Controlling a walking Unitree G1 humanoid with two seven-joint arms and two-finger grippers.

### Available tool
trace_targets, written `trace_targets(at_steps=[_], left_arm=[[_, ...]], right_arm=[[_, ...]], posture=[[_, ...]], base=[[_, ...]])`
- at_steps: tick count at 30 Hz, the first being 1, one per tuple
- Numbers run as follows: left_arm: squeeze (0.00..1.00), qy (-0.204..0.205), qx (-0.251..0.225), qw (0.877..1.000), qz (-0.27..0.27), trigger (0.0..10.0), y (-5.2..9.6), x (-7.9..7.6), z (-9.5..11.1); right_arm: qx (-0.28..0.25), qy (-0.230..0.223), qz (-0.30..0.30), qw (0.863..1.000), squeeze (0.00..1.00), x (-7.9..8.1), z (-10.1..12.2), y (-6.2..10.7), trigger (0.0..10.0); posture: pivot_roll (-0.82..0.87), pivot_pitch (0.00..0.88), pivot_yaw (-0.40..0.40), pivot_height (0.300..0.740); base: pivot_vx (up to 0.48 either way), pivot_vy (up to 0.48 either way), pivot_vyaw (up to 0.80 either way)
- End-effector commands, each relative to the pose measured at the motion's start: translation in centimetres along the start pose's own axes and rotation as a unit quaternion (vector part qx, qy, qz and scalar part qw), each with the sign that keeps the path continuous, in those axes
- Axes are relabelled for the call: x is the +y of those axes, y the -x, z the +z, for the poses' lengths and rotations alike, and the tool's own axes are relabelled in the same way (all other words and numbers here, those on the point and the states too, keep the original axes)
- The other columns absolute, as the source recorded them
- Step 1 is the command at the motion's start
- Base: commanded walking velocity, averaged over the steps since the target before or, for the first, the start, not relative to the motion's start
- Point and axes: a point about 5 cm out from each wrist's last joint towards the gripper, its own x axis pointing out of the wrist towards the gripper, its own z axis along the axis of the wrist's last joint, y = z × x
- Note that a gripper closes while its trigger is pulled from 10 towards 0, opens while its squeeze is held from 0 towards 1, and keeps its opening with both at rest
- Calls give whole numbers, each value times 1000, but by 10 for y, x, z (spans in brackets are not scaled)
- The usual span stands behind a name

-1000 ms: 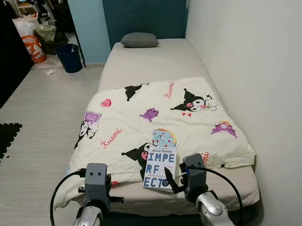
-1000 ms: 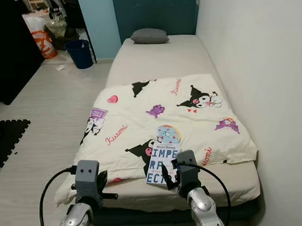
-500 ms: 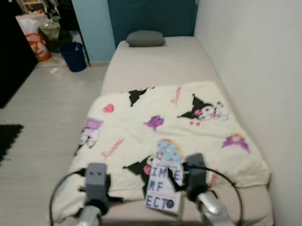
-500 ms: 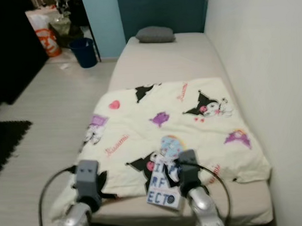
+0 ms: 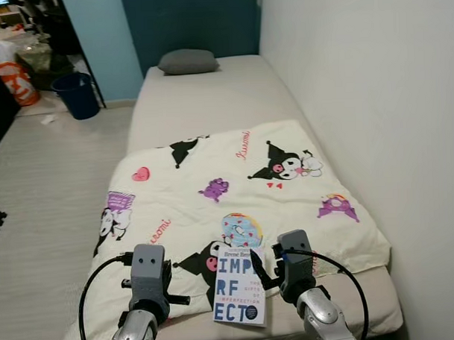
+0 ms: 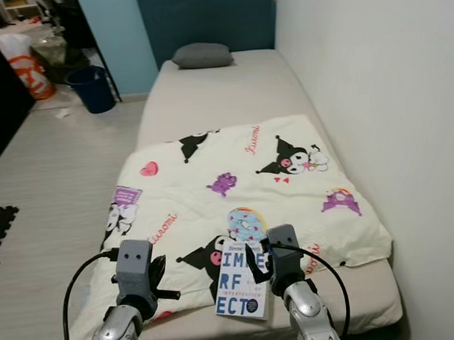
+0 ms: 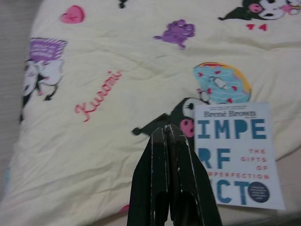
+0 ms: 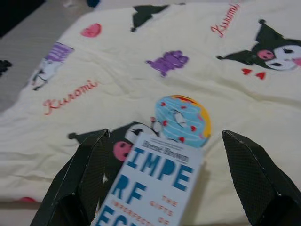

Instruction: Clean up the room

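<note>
A white book [image 5: 238,285] with blue letters lies face up on the cartoon-print blanket [image 5: 213,185], near the foot of the bed [image 5: 217,96]. My right gripper [image 8: 164,136] is open, well above the book, with its black fingers [image 8: 89,174] spread to either side of the book's top edge. In the left eye view it hovers at the book's right side [image 5: 262,267]. My left gripper [image 7: 167,129] is shut and empty, high over the blanket to the left of the book [image 7: 235,155].
A grey pillow [image 5: 188,61] lies at the head of the bed. A white wall [image 5: 374,98] runs along the bed's right side. Pale floor [image 5: 40,169] opens to the left, with a blue bin [image 5: 77,95] and an orange bag [image 5: 19,80] beyond.
The head camera has shifted and steadied after a blur. The book still lies on the blanket by my right gripper; both arms keep about the same pose.
</note>
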Motion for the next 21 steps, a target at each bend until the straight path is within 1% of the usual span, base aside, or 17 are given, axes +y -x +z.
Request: trace_targets(at_steps=[1, 11, 15, 16, 21], left_arm=[[0, -1, 9, 1000, 7, 10000, 3, 3, -4], [0, -5, 20, 1000, 17, 10000, 4, 5, -8], [0, -10, 23, 1000, 17, 10000, 4, 6, -9], [0, -11, 24, 999, 17, 10000, 4, 6, -9], [0, -21, 22, 999, 17, 10000, 4, 5, -8]], right_arm=[[12, -10, 2, 1000, 0, 2, -7, 3, 10000], [20, -22, 4, 1000, 0, 4, -6, 0, 10000], [19, -32, 3, 999, 0, 4, -6, 0, 10000], [17, -36, 4, 999, 0, 4, -5, 0, 10000], [16, -35, 4, 999, 0, 4, -5, 0, 10000]], posture=[[4, 167, 24, 740], [5, 159, 20, 740], [5, 156, 20, 730], [5, 157, 20, 720], [6, 157, 18, 705]], base=[[0, 0, 0], [0, 0, 0], [0, 0, 0], [0, 0, 0], [0, 0, 0]])
